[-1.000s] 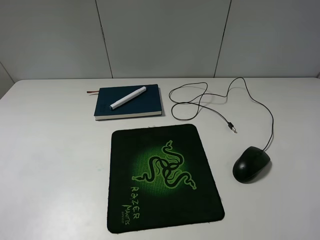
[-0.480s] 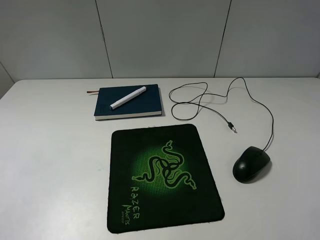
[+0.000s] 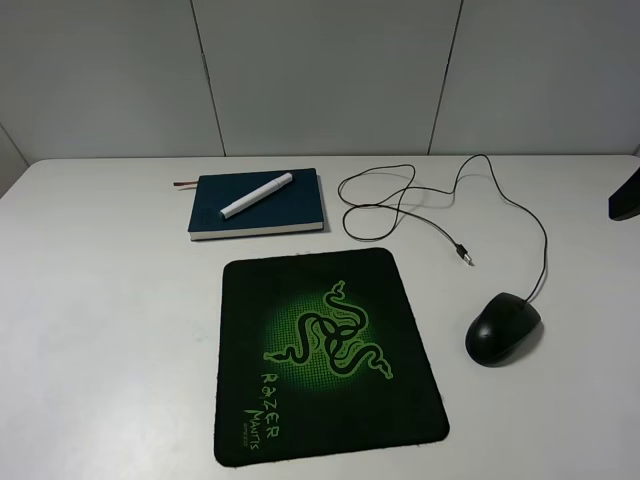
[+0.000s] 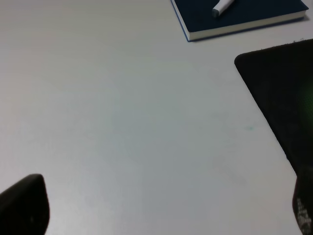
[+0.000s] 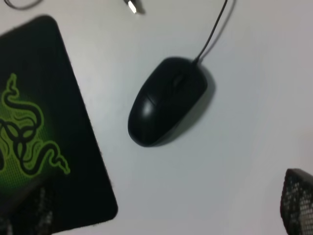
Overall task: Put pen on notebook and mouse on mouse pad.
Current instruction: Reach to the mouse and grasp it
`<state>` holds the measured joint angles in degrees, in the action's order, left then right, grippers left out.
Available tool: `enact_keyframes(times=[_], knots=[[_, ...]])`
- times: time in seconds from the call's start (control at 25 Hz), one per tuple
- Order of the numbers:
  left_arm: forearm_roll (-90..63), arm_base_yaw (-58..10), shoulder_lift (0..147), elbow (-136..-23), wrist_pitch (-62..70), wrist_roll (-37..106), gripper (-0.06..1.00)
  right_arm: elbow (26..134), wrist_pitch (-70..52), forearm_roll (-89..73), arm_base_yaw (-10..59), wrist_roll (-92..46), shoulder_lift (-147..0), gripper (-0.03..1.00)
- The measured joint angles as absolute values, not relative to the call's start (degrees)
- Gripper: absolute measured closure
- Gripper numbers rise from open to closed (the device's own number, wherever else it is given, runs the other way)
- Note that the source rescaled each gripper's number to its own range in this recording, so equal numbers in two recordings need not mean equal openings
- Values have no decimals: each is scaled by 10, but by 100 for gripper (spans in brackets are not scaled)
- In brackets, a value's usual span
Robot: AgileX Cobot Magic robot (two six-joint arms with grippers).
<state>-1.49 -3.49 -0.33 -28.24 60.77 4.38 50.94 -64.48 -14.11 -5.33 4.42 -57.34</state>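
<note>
The white pen [image 3: 256,195] lies slantwise on the closed teal notebook [image 3: 290,208] at the back of the table; both also show in the left wrist view, pen [image 4: 222,6] on notebook [image 4: 254,14]. In front of them lies the black mouse pad [image 3: 325,355] with its green snake logo. The black mouse [image 3: 502,328] rests on the bare table right of the pad, apart from it. My right gripper [image 5: 164,196] hovers open above and short of the mouse [image 5: 166,100]. My left gripper [image 4: 161,196] stands open over bare table left of the pad [image 4: 281,93].
The mouse's thin cable [image 3: 520,210] loops across the back right of the white table [image 3: 100,300] and ends in a small plug [image 3: 464,256]. A dark part of the right arm [image 3: 627,195] shows at the right edge. A grey panelled wall stands behind.
A dark part of the right arm has come into the exterior view at the right edge. Pen, notebook, mouse and pad have not moved.
</note>
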Motion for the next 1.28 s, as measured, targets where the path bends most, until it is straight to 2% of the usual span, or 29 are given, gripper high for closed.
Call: enact_keyframes(times=[0.4, 0.52, 0.84, 1.04, 1.28], knots=[[-15, -35, -3, -282, 608, 44, -6, 509, -627, -143, -53, 58, -662, -3], [-15, -35, -3, -282, 608, 44, -6, 509, -603, -118, -21, 78, -681, -3], [-15, -35, -3, -282, 608, 44, -6, 516, -567, -10, 124, 282, -761, -3], [-15, -35, -3, -282, 608, 44, -6, 517, -555, -11, 142, 383, -812, -3], [-15, -35, -3, -282, 607, 44, -6, 517, -534, -8, 142, 437, -862, -3]])
